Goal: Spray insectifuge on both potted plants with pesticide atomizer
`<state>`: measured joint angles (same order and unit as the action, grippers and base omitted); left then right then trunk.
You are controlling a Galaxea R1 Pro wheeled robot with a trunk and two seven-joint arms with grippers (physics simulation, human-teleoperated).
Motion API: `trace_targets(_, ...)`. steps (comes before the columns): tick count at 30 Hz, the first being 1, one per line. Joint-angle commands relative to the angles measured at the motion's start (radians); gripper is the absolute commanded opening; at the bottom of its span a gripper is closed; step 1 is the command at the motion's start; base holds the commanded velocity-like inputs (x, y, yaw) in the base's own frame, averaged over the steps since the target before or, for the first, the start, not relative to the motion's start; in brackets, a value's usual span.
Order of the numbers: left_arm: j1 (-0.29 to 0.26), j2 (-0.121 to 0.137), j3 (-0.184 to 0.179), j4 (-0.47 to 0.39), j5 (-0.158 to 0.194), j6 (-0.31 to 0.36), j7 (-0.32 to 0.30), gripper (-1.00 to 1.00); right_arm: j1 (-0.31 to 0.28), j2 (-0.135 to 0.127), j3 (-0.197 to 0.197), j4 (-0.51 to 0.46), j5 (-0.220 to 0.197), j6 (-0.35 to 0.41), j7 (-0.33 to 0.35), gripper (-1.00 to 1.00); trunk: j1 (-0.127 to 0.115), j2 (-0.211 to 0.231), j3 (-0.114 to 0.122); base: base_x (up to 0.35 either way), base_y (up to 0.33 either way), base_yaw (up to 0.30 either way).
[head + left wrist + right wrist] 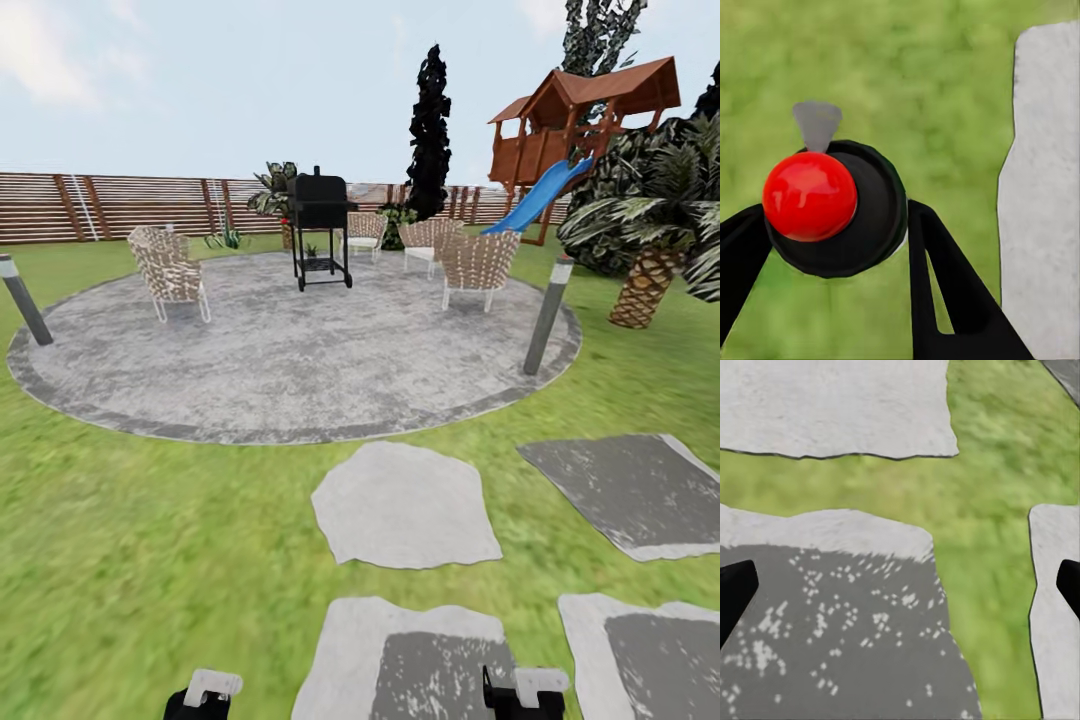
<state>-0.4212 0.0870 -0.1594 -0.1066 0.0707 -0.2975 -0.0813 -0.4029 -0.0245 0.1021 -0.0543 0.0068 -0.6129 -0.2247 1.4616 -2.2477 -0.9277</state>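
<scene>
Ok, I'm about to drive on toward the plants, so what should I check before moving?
1. Pesticide atomizer gripped in left pincer: ok.
2. Right pincer open and empty: ok.
3. Plants within spray reach: not ok; a small green plant, likely one of them, sits far off by the fence.
4. Second potted plant located: cannot tell.
5. Way across the stepping stone and patio unobstructed: ok.

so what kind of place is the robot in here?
A backyard garden, by the look of it: green lawn with grey stepping stones, a round paved patio with wicker chairs and a black grill, a slatted wooden fence, and a playhouse with a blue slide.
</scene>
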Motion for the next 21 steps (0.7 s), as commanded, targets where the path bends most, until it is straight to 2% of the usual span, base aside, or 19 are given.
trace_targets(1,-0.001,0.000,-0.006,0.001,0.008,-0.003,-0.003,-1.00,-0.001,0.000,0.008,0.001,0.001,-0.001,-0.008,1.00,0.000,0.000,-0.001,0.340,0.000,0.000)
trace_targets(5,-0.001,0.000,-0.006,0.001,0.008,-0.003,-0.003,-1.00,-0.001,0.000,0.008,0.001,0.001,-0.001,-0.008,1.00,0.000,0.000,-0.001,0.340,0.000,0.025)
trace_targets(13,-0.001,0.000,-0.006,0.001,0.008,-0.003,-0.003,-1.00,-0.001,0.000,0.008,0.001,0.001,-0.001,-0.008,1.00,0.000,0.000,-0.001,0.340,0.000,0.165)
trace_targets(21,-0.001,0.000,-0.007,0.001,0.008,-0.003,-0.003,-1.00,-0.001,0.000,0.008,0.001,0.001,-0.001,-0.008,1.00,0.000,0.000,-0.001,0.340,0.000,0.018)
